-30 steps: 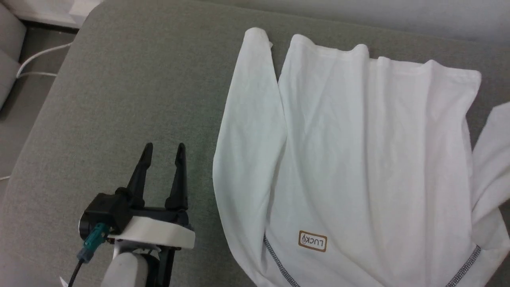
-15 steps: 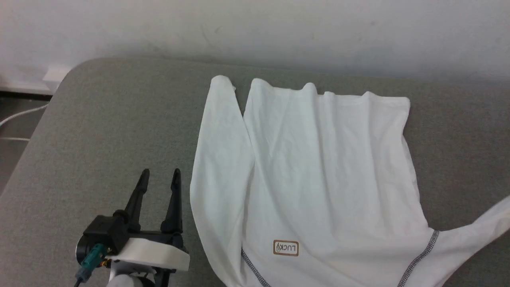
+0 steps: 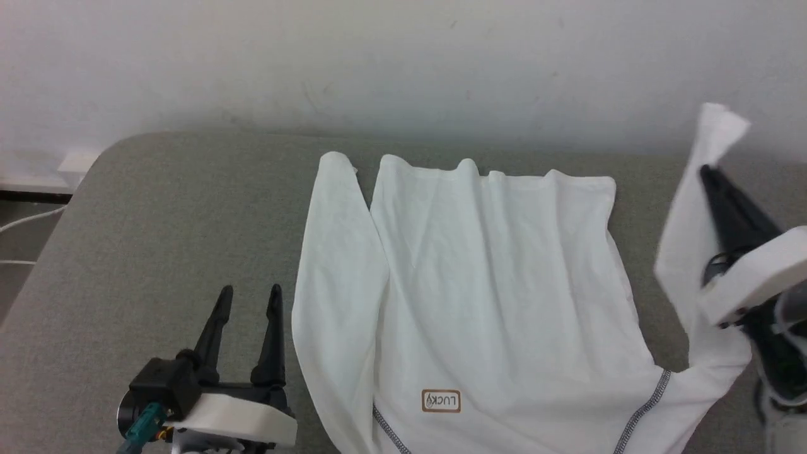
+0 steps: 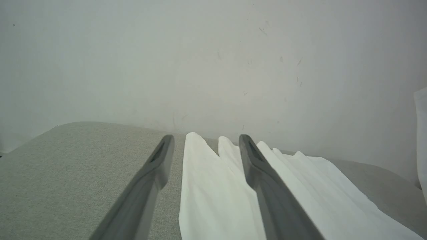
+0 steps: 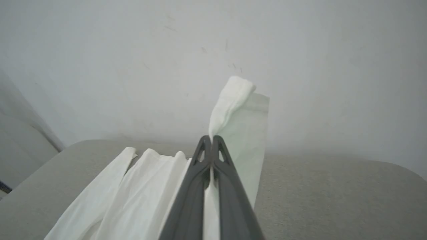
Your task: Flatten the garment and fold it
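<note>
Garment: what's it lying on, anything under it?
The garment lies on the grey cushion; its right-side sleeve is lifted, pinched in the right gripper. Anything beneath the fabric is hidden.

Soft, even, fairly bright light leaves only faint shadows in the folds of the garment (image 3: 492, 284) and along the foot of the wall (image 3: 378, 63), the white cloth nearly washed out, while the left gripper (image 4: 206, 137) and right gripper (image 5: 211, 137) look blurred close to their wrist cameras.
</note>
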Robot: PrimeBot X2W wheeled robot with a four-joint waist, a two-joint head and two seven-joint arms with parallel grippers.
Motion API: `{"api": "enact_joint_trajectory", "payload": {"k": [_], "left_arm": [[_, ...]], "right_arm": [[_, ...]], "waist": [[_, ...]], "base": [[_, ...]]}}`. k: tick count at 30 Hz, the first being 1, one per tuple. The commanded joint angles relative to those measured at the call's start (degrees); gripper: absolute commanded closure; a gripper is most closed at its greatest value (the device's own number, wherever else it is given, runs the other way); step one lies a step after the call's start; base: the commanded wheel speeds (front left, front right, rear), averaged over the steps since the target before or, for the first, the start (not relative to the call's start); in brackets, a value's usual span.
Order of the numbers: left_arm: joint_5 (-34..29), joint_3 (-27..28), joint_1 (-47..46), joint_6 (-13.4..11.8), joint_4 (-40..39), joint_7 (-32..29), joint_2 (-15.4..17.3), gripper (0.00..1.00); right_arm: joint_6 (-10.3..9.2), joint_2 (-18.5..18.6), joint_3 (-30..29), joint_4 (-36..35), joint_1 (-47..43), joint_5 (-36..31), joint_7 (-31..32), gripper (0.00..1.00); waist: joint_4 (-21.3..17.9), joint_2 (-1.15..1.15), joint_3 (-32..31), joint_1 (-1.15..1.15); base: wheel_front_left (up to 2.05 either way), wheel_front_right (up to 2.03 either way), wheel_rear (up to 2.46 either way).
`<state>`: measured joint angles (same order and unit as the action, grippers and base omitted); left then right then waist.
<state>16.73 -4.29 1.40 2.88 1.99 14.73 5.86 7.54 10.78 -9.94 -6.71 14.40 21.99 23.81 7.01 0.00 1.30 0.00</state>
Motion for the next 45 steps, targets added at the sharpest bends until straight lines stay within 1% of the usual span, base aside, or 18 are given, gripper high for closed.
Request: {"api": "enact_joint_trajectory", "payload": {"k": [1,2,4,7,13,16,19,23,25,26,27,30,33,36,38,41,42,45], "left_arm": [[0.26,-0.23,0.62,-0.34,-0.16,0.25,0.07,0.00],[0.34,-0.34,0.61,-0.36,-0.16,0.25,0.01,0.00],[0.69,-0.51,0.52,-0.35,-0.18,0.22,-0.13,0.00],[0.81,-1.08,0.11,-0.14,0.01,0.12,-0.19,0.00],[1.07,-1.84,-0.70,-0.25,0.32,0.01,-0.46,0.00],[1.20,-2.28,-0.70,-0.20,0.65,-0.02,-0.55,0.00],[1.45,-2.25,-0.55,-0.37,0.87,0.00,-0.61,0.00],[1.67,-2.49,-0.85,-0.25,1.23,0.04,-0.64,0.00],[1.72,-2.65,-1.08,-0.22,1.46,0.04,-0.66,0.00],[1.75,-2.66,-1.14,-0.25,1.57,0.05,-0.65,0.00],[1.80,-2.64,-1.17,-0.29,1.70,0.05,-0.61,0.00],[2.00,-2.37,-1.12,-0.41,2.10,-0.05,-0.21,0.00],[2.10,-2.24,-0.98,-0.43,2.35,-0.28,0.31,0.00],[2.19,-2.19,-0.92,-0.49,2.25,-0.41,0.66,0.00],[2.30,-1.98,-0.89,-0.60,2.01,-0.45,0.91,0.00],[2.59,-1.59,-1.08,-0.72,1.56,-0.43,1.20,0.00],[2.59,-1.59,-1.08,-0.72,1.56,-0.43,1.20,0.00],[2.87,-1.24,-1.79,-0.80,1.11,-0.38,1.41,0.00]], "right_arm": [[-0.05,-2.54,2.69,-3.67,-1.81,0.97,1.28,1.00],[-0.05,-3.76,4.43,-5.30,-2.64,1.26,2.01,1.00],[-0.05,-4.79,7.86,-6.45,-3.42,0.56,2.25,1.00],[-0.05,-5.65,12.81,-4.18,-3.66,-0.58,0.74,1.00],[-0.05,-6.94,20.00,5.39,-2.03,-2.08,-4.67,1.00],[-0.05,-7.08,22.62,10.66,-1.05,-4.78,-7.63,1.00],[-0.05,-7.22,25.07,15.89,-0.44,-5.82,-9.90,1.00],[-0.05,-6.33,30.25,22.63,0.48,-8.18,-12.19,1.00],[-0.05,-5.41,33.72,26.19,0.86,-8.91,-12.18,1.00],[-0.05,-5.17,34.93,27.81,0.97,-8.76,-12.00,0.12],[-0.05,-4.96,36.05,29.36,1.08,-8.55,-11.50,0.00],[-0.05,-4.62,40.37,30.79,1.96,-6.49,-12.12,0.00],[-0.05,-3.69,44.61,29.11,3.21,-1.66,-13.15,0.00],[-0.05,-1.51,44.89,25.65,5.06,3.15,-14.40,0.00],[-0.05,0.61,43.25,23.20,6.53,4.62,-15.65,0.00],[-0.05,4.01,38.73,20.17,8.17,4.71,-18.22,0.00],[-0.05,4.01,38.73,20.17,8.17,4.71,-18.22,0.00],[-0.05,6.52,30.65,18.55,8.41,2.72,-22.08,0.00]], "waist": [[0.74,0.00,0.57,0.00],[1.00,0.00,0.73,0.00],[1.69,0.00,1.08,0.00],[3.45,0.00,1.52,0.00],[7.58,0.00,2.66,0.00],[9.56,0.00,3.24,0.00],[10.88,0.00,3.79,0.00],[12.07,0.00,4.58,0.00],[12.37,0.00,4.74,0.00],[12.41,0.00,4.73,0.00],[12.41,0.00,4.63,0.00],[11.59,0.00,3.95,0.00],[9.87,0.00,2.91,0.00],[7.61,0.00,1.72,0.00],[5.75,0.00,1.10,0.00],[2.90,0.00,0.64,0.00],[2.90,0.00,0.64,0.00],[0.47,0.00,0.91,0.00]], "base": [[0.00,0.00,0.00],[0.00,0.00,0.00],[0.00,0.00,0.00],[0.00,0.00,0.00],[0.00,0.00,0.00],[0.00,0.00,0.00],[0.00,0.00,0.00],[0.00,0.00,0.00],[0.00,0.00,0.00],[0.00,0.00,0.00],[0.00,0.00,0.00],[0.00,0.00,0.00],[0.00,0.00,0.00],[0.00,0.00,0.00],[0.00,0.00,0.00],[0.00,0.00,0.00],[0.00,0.00,0.00],[0.00,0.00,0.00]]}}
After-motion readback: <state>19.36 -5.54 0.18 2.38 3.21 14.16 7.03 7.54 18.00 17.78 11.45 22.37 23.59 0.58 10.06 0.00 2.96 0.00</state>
